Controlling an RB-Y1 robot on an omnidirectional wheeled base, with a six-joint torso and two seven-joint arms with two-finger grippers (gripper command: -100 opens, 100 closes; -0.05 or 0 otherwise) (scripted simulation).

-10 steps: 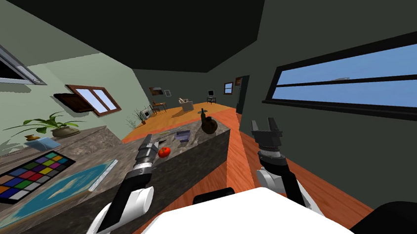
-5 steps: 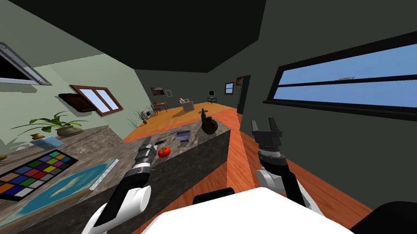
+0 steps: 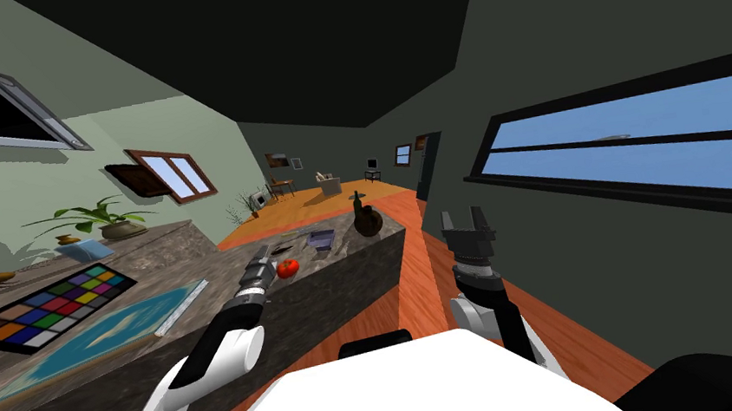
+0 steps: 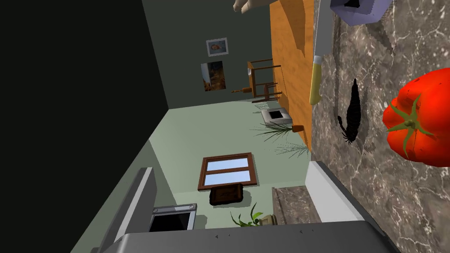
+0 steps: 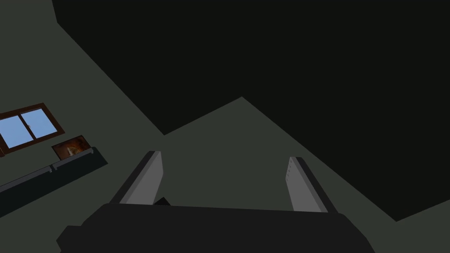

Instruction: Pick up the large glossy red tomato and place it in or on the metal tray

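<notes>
Here, tomato (image 3: 288, 267) on counter (image 3: 347, 244), just beside left hand (image 3: 262, 255), apart from tray (image 3: 323, 234)

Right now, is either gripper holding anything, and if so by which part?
Nothing is held. The left gripper is open beside the tomato, which lies on the counter outside its fingers; the right gripper is open and empty.
</notes>
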